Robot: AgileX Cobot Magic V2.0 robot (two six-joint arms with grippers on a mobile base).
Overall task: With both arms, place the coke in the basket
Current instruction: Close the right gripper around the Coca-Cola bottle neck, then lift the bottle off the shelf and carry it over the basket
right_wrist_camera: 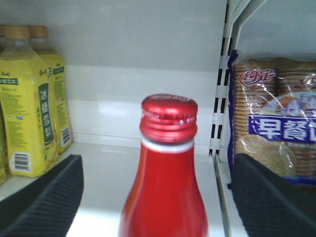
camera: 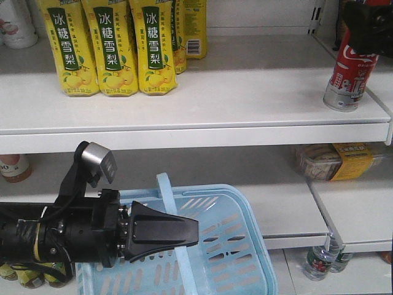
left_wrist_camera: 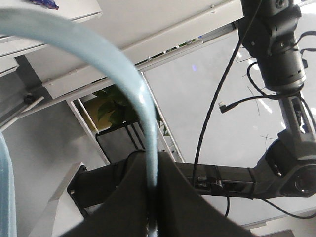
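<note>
Black and wedge-shaped, the left gripper (camera: pixel 189 232) was clenched on the hoop handle (camera: pixel 175 227) of the light blue basket (camera: pixel 239 258). In the left wrist view the pale handle curved down into the closed jaws. The basket hung low in front of the lower shelf, tilted, with its slotted side facing the room. A small black camera box (camera: pixel 98 161) stood on a stalk above that arm.

Up at the right end of the upper shelf (camera: pixel 233 104), the coke (camera: pixel 348 77) stood upright on its silver base, well apart from the basket. The right gripper (camera: pixel 368 24) hung over its top. Seen from the right wrist, the red cap sat between the two black pads (right_wrist_camera: pixel 47 197), which stood wide on either side, released and not touching it.

Yellow drink bottles (camera: pixel 113 46) lined the shelf's left end. A biscuit packet (right_wrist_camera: pixel 276 128) lay beyond the divider to the coke's right.
</note>
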